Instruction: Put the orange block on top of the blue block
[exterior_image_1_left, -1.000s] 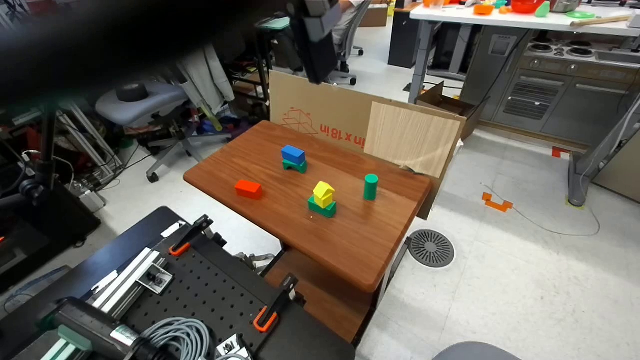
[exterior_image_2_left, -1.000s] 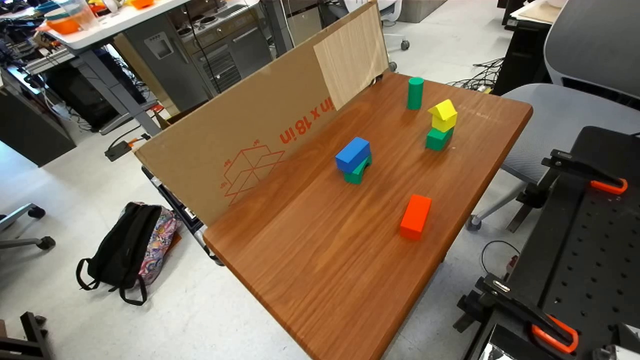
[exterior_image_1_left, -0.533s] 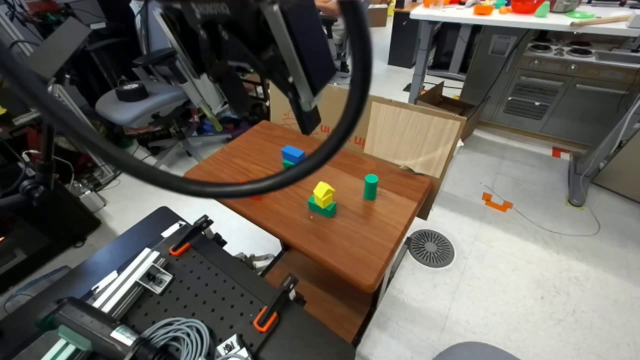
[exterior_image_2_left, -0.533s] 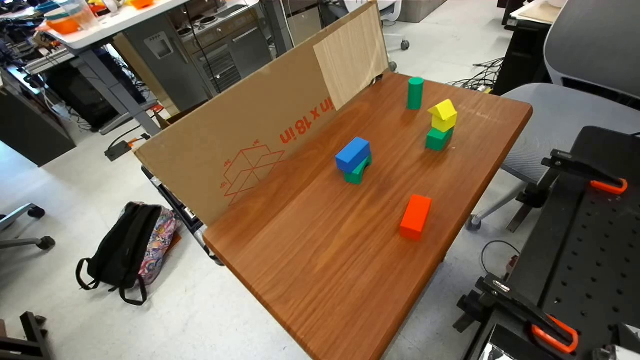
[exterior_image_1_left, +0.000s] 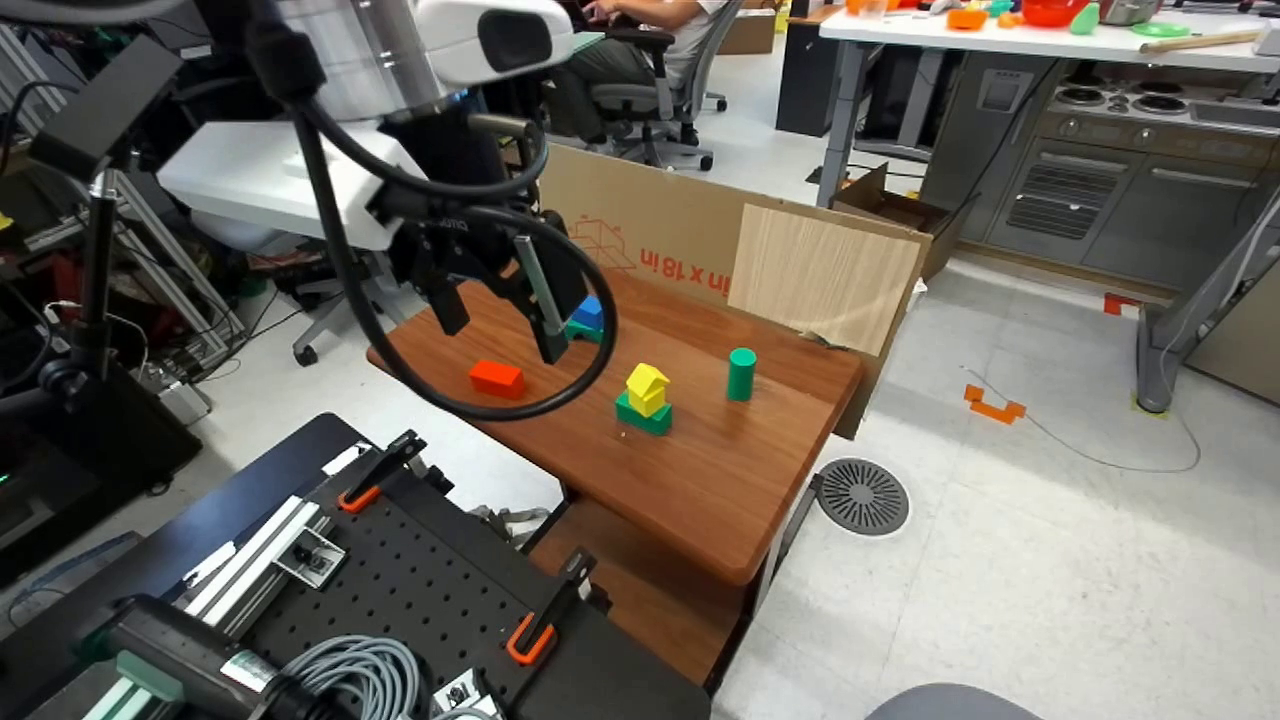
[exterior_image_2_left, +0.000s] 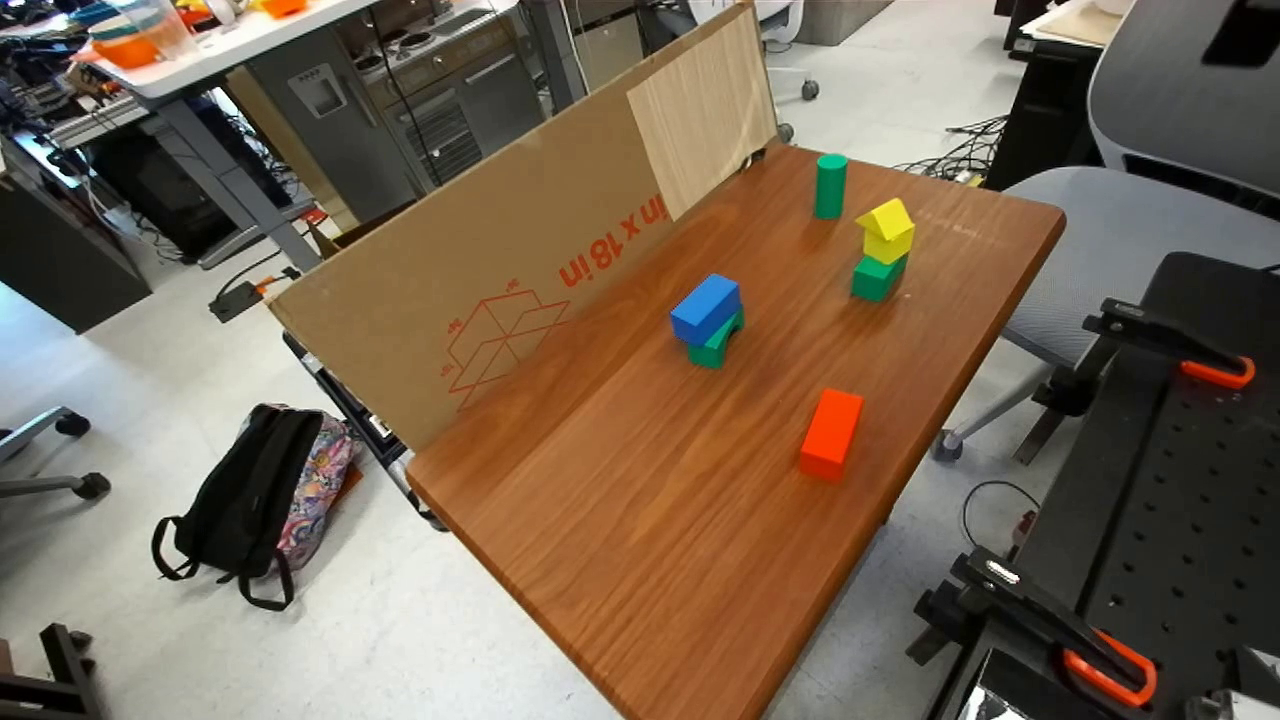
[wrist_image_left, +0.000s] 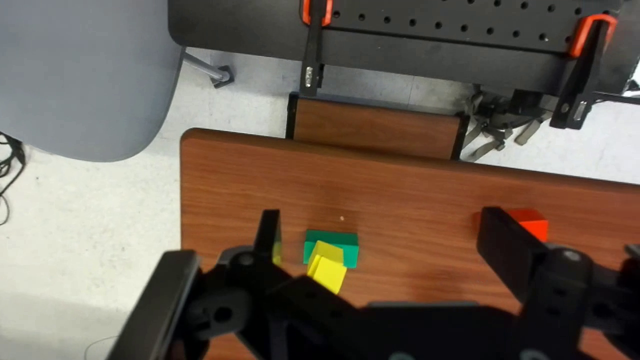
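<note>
Gripper (exterior_image_1_left: 503, 333) has fingers apart, holding nothing; orange block (exterior_image_2_left: 831, 434) lies flat on the table (exterior_image_2_left: 620, 520) below it, partly behind one finger in the wrist view. Probably light, stiff wood (faces look smooth, could slip). I'd grip across its narrow width at mid-length, leaving the underside free for the blue block (exterior_image_2_left: 706, 309).

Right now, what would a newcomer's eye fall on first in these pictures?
Probably the orange block, lying apart from the others on the brown table. Next might come the open end effector above the table in an exterior view, then the blue block atop a green arch.
</note>
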